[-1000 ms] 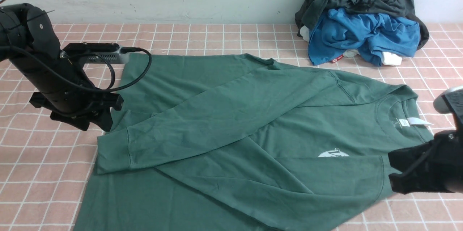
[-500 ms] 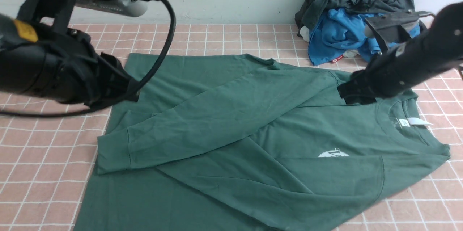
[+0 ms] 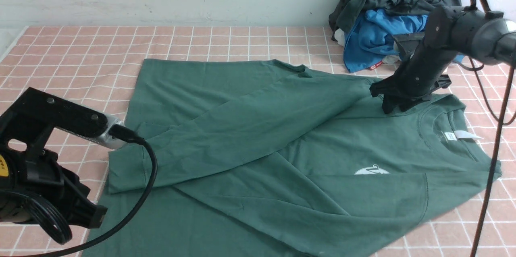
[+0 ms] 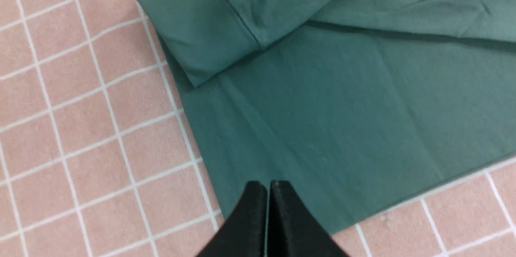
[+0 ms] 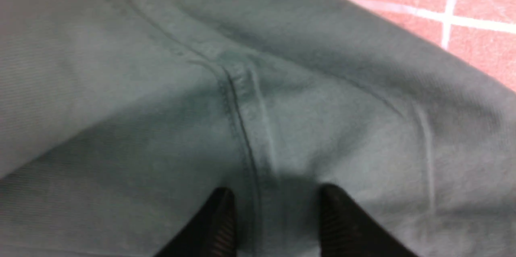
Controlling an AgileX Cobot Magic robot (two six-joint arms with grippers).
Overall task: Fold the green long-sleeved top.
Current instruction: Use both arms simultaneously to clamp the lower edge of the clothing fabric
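**Green top flat on the desk, one end effector at each end**

The green top (image 3: 258,136) lies spread across the middle of the desk (image 3: 72,47). Its collar (image 3: 441,122) is on the robot's right and its hem on the left. One long sleeve (image 3: 250,124) is folded slantwise over the body of the top, and its cuff (image 3: 125,168) ends near the hem edge. The other sleeve lies folded across the near part of the top. A white label (image 3: 459,135) shows inside the collar, and a small white print (image 3: 371,170) peeks out on the chest.

The right end effector (image 5: 274,208) is down at the top's far shoulder, just beside the collar. Its fingers (image 5: 217,216) stand a narrow way apart, with the shoulder seam running between them; the pictures do not make clear whether the tips touch the cloth.

The left end effector (image 4: 268,192) is over the near hem corner of the top. Its two fingers are pressed together with nothing between them, and they are well above the cloth.

The desk is covered in pink cloth with white checks, which shows on all sides of the top. Beyond the top's collar end, against the wall, sits a pile of clothes (image 3: 399,19), dark grey over blue.
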